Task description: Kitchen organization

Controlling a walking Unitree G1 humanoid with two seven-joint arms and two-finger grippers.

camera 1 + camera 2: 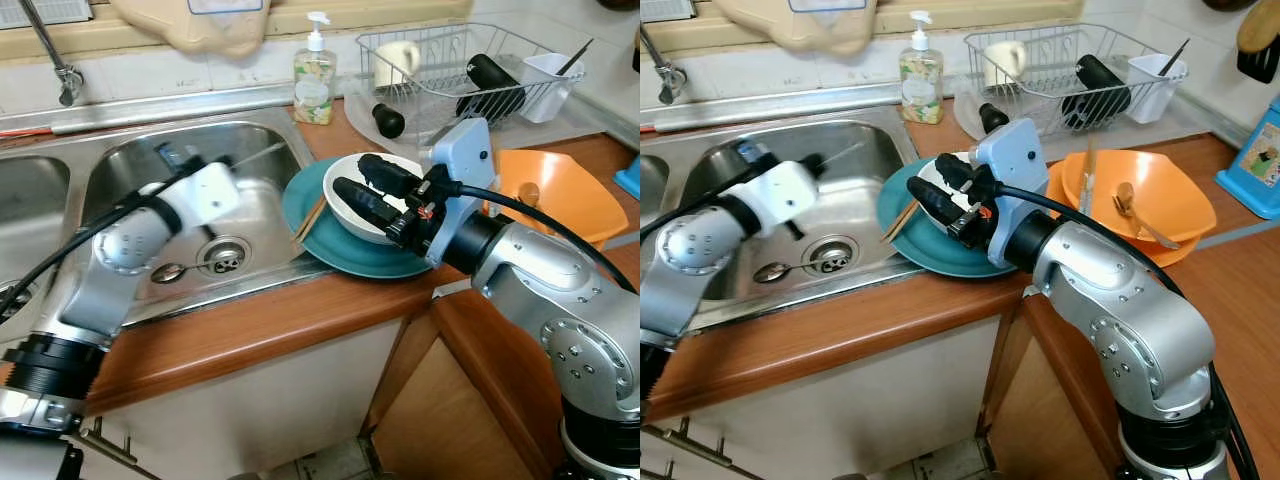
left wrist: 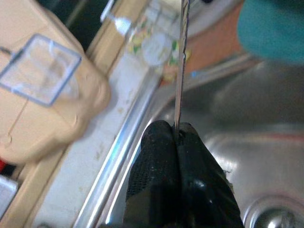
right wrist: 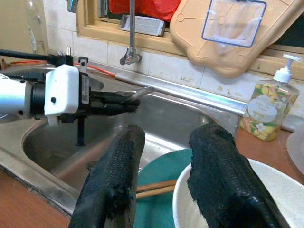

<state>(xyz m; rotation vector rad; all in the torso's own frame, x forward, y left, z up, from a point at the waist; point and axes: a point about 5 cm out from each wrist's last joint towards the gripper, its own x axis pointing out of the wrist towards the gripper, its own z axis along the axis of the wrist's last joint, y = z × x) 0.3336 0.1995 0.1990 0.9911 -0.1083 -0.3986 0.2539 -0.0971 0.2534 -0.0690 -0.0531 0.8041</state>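
My left gripper [image 1: 226, 163] hangs over the steel sink [image 1: 262, 215], shut on a thin metal utensil [image 2: 179, 71] that sticks out past its tips toward the soap bottle. On the counter to the right, a white bowl [image 3: 280, 190] rests on a teal plate [image 1: 330, 250], with wooden chopsticks [image 3: 156, 188] on the plate beside it. My right gripper [image 1: 352, 176] is open at the bowl's near rim. One of its fingers is over the bowl, the other outside it above the plate. It holds nothing.
A spoon [image 1: 170, 270] lies near the sink drain [image 1: 226, 259]. A soap bottle [image 1: 314, 80] stands behind the sink, and a dish rack [image 1: 470, 60] holds a cup and utensils at the back right. Orange bowls [image 1: 565, 195] sit right of the plate. A faucet [image 1: 55, 60] is at the back left.
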